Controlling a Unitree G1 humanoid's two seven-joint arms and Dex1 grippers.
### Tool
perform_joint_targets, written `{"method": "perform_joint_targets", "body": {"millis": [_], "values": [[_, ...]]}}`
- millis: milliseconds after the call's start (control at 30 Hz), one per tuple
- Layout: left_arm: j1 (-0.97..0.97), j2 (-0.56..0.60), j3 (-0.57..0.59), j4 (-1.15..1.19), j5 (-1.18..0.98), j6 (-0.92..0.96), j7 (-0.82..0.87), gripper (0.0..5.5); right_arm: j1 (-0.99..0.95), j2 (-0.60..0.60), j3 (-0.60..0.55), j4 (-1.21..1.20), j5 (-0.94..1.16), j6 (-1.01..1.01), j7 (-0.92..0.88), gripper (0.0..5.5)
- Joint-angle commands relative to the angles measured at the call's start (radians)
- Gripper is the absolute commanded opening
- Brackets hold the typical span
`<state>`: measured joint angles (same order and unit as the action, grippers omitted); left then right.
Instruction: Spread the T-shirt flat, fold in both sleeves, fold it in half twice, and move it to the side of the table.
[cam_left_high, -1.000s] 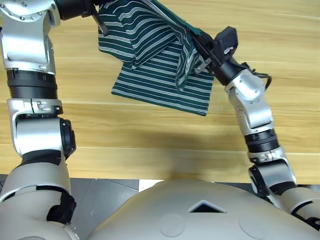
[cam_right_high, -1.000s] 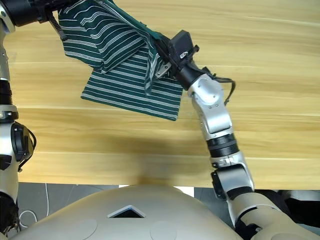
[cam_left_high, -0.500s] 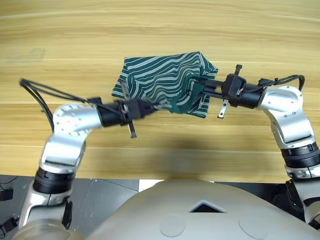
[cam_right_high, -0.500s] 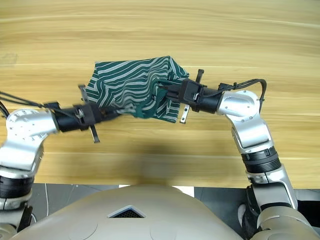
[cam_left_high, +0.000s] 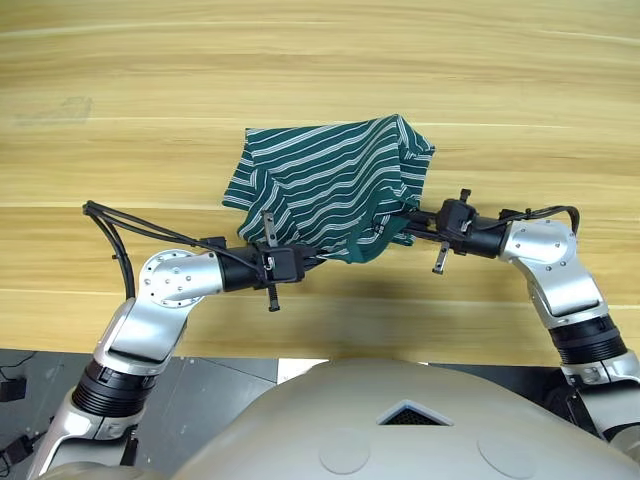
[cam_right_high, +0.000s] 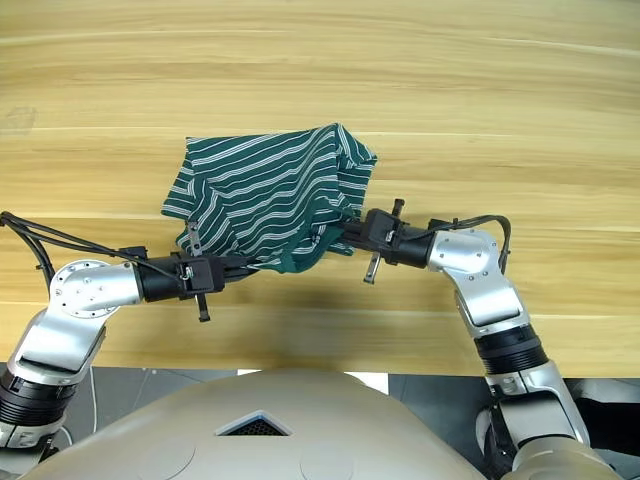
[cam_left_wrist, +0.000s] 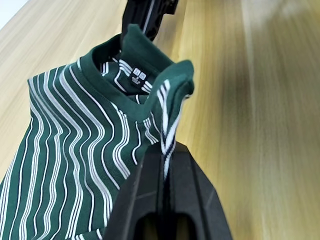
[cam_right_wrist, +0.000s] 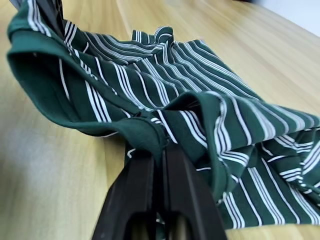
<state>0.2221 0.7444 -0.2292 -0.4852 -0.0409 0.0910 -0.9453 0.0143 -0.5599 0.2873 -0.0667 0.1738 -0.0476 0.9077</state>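
Note:
A dark green T-shirt with white stripes (cam_left_high: 330, 185) lies bunched on the wooden table (cam_left_high: 320, 60), its near edge lifted. My left gripper (cam_left_high: 318, 258) is shut on the shirt's near edge by the collar (cam_left_wrist: 150, 85). From the right side my right gripper (cam_left_high: 402, 222) is shut on a fold of the same near edge (cam_right_wrist: 150, 132). The two grippers sit low over the table's near part, close together, with the collar stretched between them. The far part of the shirt rests on the table, wrinkled.
The table's front edge (cam_left_high: 330, 357) runs just below both arms, with grey floor (cam_left_high: 200, 385) beyond it. Bare wood lies on every side of the shirt.
Both grippers came down from high over the far table and drew toward me, still holding the shirt. The shirt now rests on the table instead of hanging.

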Motion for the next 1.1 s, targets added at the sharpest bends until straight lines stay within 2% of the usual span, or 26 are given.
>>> {"method": "perform_joint_targets", "body": {"millis": [33, 100, 133, 433, 633, 733, 1100], "values": [[0.004, 0.016, 0.028, 0.017, -0.012, 0.008, 0.010, 0.00, 0.029, 0.010, -0.062, -0.044, 0.092, 0.008, 0.019, 0.02], [0.002, 0.014, 0.038, 0.023, -0.026, 0.016, 0.009, 0.00, 0.045, 0.003, -0.079, -0.068, 0.131, 0.031, 0.038, 0.02], [0.002, 0.013, 0.040, 0.024, -0.029, 0.017, 0.009, 0.00, 0.050, 0.000, -0.085, -0.074, 0.141, 0.038, 0.042, 0.36], [0.026, 0.011, 0.041, 0.043, -0.033, 0.005, 0.023, 0.00, 0.127, 0.028, -0.145, -0.126, 0.232, 0.101, 0.016, 0.36], [0.023, 0.008, 0.038, 0.046, -0.037, 0.006, 0.028, 0.00, 0.142, 0.051, -0.130, -0.122, 0.202, 0.101, 0.002, 1.52], [0.025, 0.007, 0.035, 0.045, -0.038, 0.007, 0.029, 0.00, 0.145, 0.059, -0.127, -0.115, 0.190, 0.094, -0.003, 1.92], [0.042, 0.016, 0.043, 0.028, -0.052, 0.014, 0.027, 0.00, 0.239, 0.058, -0.134, -0.138, 0.176, 0.053, -0.012, 1.92]]}}
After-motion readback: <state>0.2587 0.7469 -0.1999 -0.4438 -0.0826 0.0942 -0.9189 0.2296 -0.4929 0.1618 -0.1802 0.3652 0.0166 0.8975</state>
